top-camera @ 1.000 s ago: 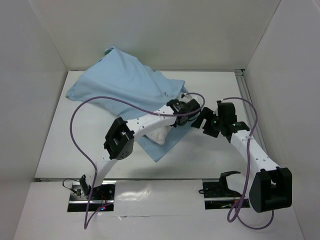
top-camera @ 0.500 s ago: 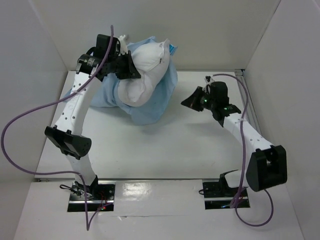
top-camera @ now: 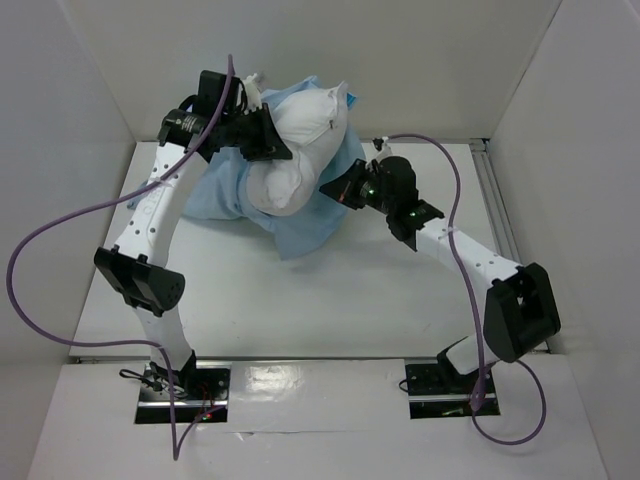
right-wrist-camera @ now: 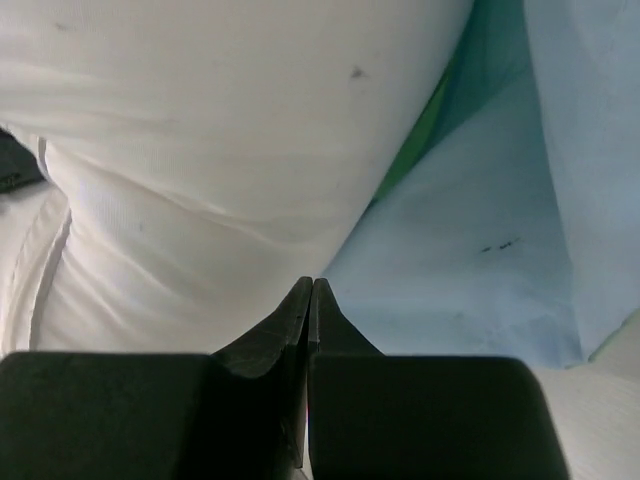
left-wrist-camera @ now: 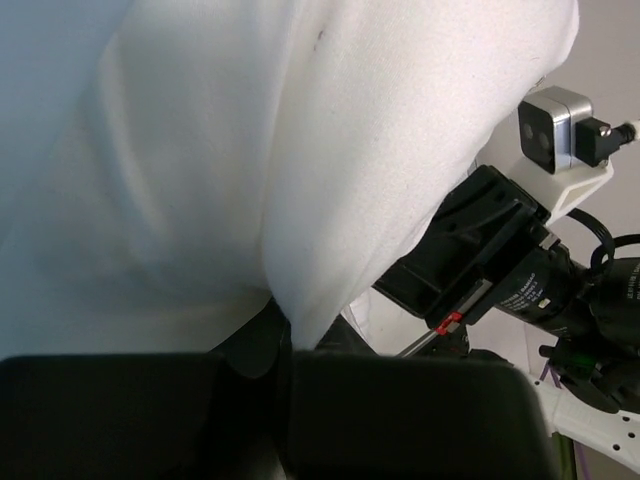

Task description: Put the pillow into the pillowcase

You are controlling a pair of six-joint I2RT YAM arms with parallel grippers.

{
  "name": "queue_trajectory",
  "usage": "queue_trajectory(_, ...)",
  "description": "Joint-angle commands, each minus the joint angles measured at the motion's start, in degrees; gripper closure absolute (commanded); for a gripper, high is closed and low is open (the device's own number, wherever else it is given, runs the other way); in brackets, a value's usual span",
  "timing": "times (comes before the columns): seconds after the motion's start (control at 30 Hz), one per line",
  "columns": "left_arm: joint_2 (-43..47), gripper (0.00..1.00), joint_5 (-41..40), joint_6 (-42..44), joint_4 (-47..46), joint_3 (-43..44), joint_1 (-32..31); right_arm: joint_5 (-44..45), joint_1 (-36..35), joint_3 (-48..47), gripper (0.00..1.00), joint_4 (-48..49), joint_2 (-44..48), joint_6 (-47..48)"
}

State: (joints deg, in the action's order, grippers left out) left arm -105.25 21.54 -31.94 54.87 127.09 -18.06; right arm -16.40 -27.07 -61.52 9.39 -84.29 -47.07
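I see the plump white pillow (top-camera: 300, 150) held up near the back wall (top-camera: 400, 70), with the light-blue pillowcase (top-camera: 315, 225) draped beneath it. The left fingers (left-wrist-camera: 250, 350) clamp a pillow fold. The right fingers (right-wrist-camera: 285, 325) are pressed together at the pillowcase edge. Bare table (top-camera: 350, 300) lies toward the arm bases.

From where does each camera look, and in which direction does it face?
Top external: fixed above and behind the arm bases, looking down on the white table; both arms show, left gripper and right gripper at the plump white fabric pillow.
Left wrist: on the left arm, facing the pillow along its own shut fingers; the right wrist camera shows beyond.
Right wrist: on the right arm, facing pillow and limp light blue cloth pillowcase over shut fingers.
All three share the pillow.
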Motion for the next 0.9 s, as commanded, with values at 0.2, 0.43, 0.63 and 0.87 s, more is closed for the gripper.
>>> queue_trajectory(0.2, 4.1, 1.00, 3.7, -2.8, -8.6, -1.9, 0.6, 6.0, 0.3, -9.8, 1.00, 9.9, -17.2, -2.6)
queue_trajectory(0.43, 5.8, 1.00, 4.5, -3.3, -9.2, -4.2, 0.6, 12.3, 0.8, -17.4, 1.00, -6.5, -27.9, -0.2)
queue_trajectory(0.63, 6.3, 1.00, 7.2, -4.6, -12.2, -6.8, 0.6, 16.7, 1.9, -17.1, 1.00, -11.8, -27.9, 2.7)
queue_trajectory(0.87, 6.3, 1.00, 7.8, -5.1, -12.8, -6.8, 0.6, 9.2, 2.5, -9.3, 0.64, 6.3, -22.7, -0.2)
